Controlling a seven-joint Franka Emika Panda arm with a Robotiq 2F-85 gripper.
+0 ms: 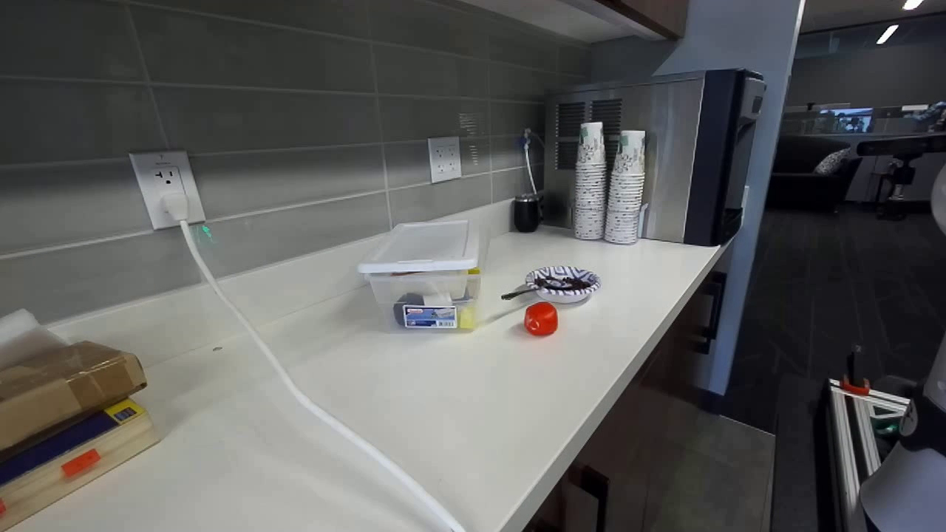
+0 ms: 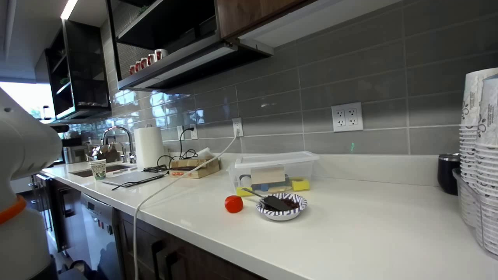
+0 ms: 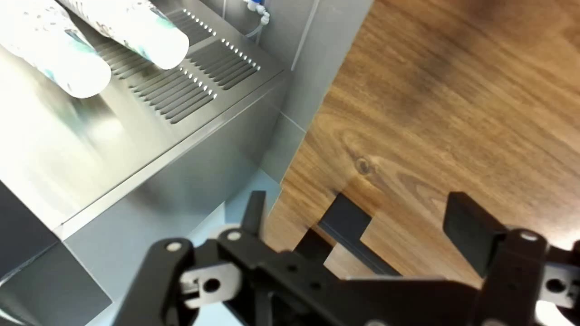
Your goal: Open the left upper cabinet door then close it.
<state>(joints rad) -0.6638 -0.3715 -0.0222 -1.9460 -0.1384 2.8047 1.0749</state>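
Observation:
In the wrist view a brown wooden cabinet door (image 3: 430,104) fills the right side. A black handle (image 3: 345,217) stands on it near its edge. A second dark shape (image 3: 313,246) lies beside the handle; I cannot tell whether it is another handle or a shadow. My gripper (image 3: 360,215) is open and empty, with the handle seen between its fingers but apart from both. The wooden upper cabinet shows only at its lower part in both exterior views (image 1: 658,13) (image 2: 255,13). I cannot tell from these whether a door is ajar. The gripper is out of both exterior views.
A steel machine (image 1: 672,159) and stacked paper cups (image 1: 590,185) stand below the cabinet. A bowl (image 2: 282,214), a red object (image 2: 234,203) and a lidded plastic box (image 2: 274,173) are on the counter (image 2: 369,233). A white cable (image 2: 167,186) hangs over its edge.

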